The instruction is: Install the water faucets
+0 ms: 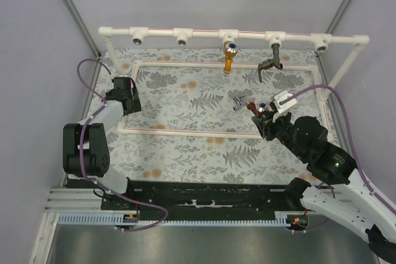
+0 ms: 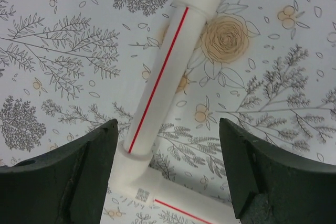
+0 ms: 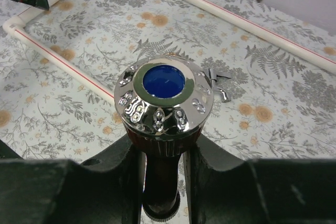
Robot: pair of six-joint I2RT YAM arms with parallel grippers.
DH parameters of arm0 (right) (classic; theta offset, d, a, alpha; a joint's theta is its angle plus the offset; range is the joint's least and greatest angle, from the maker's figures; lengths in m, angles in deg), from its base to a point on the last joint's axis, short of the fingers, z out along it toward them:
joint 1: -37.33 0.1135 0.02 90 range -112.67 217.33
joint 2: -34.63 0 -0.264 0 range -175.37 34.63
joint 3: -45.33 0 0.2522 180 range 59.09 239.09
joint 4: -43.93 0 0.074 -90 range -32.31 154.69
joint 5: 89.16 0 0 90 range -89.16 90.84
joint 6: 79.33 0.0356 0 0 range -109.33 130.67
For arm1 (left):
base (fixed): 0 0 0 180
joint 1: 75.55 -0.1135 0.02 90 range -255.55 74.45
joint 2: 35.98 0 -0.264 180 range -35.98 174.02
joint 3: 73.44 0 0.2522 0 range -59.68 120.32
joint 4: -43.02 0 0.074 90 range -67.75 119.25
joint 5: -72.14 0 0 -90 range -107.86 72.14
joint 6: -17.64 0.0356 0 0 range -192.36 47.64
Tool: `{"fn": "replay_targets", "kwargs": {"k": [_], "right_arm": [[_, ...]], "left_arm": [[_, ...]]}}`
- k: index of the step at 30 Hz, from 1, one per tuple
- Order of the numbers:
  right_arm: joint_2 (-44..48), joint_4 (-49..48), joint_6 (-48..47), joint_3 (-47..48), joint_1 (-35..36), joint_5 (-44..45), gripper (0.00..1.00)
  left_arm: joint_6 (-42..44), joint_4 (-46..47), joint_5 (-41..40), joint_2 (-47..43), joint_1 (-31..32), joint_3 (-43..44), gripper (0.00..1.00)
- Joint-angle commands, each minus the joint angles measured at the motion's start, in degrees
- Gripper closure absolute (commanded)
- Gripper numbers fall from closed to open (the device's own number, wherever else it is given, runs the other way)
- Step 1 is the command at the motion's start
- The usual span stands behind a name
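At far left: left gripper (image 1: 125, 98), jaws wide apart, holding nothing. It hangs over a corner of the white pipe frame (image 1: 185, 132) that lies on the flowered mat (image 1: 185, 159). In the wrist view the two dark fingers (image 2: 79, 177) stand either side of a red-striped pipe, not touching it.

Along the back: raised pipe bar (image 1: 204, 31) with five downward fittings. The two leftmost are open.

Middle fitting: golden-orange faucet (image 1: 229, 57), hanging straight down from the bar, shiny cap with a blue centre near its top.

On the mat, right of centre: silver faucet (image 1: 239, 103), lying on its side inside the frame, near the right gripper but apart from it. It is small and bright in the right wrist view (image 3: 218, 80).

Just right of that: reddish-brown faucet (image 1: 260, 109), held above the mat. Its end is a domed chrome cap (image 3: 163, 100) with a round blue inset and a ring of small dimples. Below the cap a dark reddish-brown body runs down between the fingers.

Fourth fitting: dark grey faucet (image 1: 271, 63), hanging from the bar, its spout bent to the left.

At right: right gripper (image 1: 265, 120), jaws closed against the reddish-brown faucet's body, one finger (image 3: 131, 166) on each side just under the cap. The last fitting is open.
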Motion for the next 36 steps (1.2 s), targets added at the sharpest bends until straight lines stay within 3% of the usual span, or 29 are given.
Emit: {"fn": "replay_targets", "kwargs": {"k": [1,6,10,13,16,18,21,24,26,28,31,33,36], "right_arm": [[3.61,0.81,-0.84,0.02,-0.19,7.08,1.0],[8.88,2.66,-3.3,-1.29,-0.19,16.9,1.0],[13.71,1.44,-4.96,-3.49,-0.27,27.02,1.0],[16.53,-2.07,-6.72,-5.42,-0.19,31.95,1.0],[17.77,-5.85,-7.52,-7.18,-0.19,34.6,1.0],[17.07,-7.7,-7.52,-7.36,-0.19,35.12,1.0],[14.09,-9.28,-7.69,-6.93,-0.19,34.69,1.0],[10.92,-10.16,-8.04,-6.05,-0.19,35.03,1.0],[9.51,-10.69,-8.74,-5.52,-0.54,35.21,1.0],[8.37,-11.13,-9.1,-5.08,-1.5,35.3,1.0],[6.44,-11.31,-8.84,-4.11,-3.61,33.47,1.0],[4.77,-11.22,-8.05,-2.98,-5.98,30.66,1.0],[1.61,-10.43,-6.82,-1.04,-9.05,26.18,1.0]], "left_arm": [[0.68,6.93,-2.13,6.11,-2.84,3.93,0.19],[0.42,3.33,0.5,14.03,-4.42,9.57,0.32],[-1.86,2.8,0.95,14.4,-7.75,8.08,0.7],[-2.57,2.44,0.86,12.64,-11.62,5.71,0.9],[-4.14,1.74,-0.72,9.75,-15.31,3.25,0.98],[-5.82,1.3,-2.38,6.59,-18.03,1.06,0.98],[-7.57,1.83,-4.58,1.32,-21.47,-2.72,0.98],[-10.82,2.88,-5.11,-5.27,-24.63,-7.11,0.91],[-11.79,3.58,-5.91,-9.32,-24.9,-9.14,0.77],[-12.5,3.94,-5.12,-13.89,-24.73,-10.64,0.58],[-11.89,4.47,0.76,-20.04,-23.77,-11.96,0.35],[-11.45,1.85,3.05,-22.42,-20.87,-10.74,0.25],[-9.52,-3.95,2.89,-25.76,-14.47,-8.1,0.2]]}}
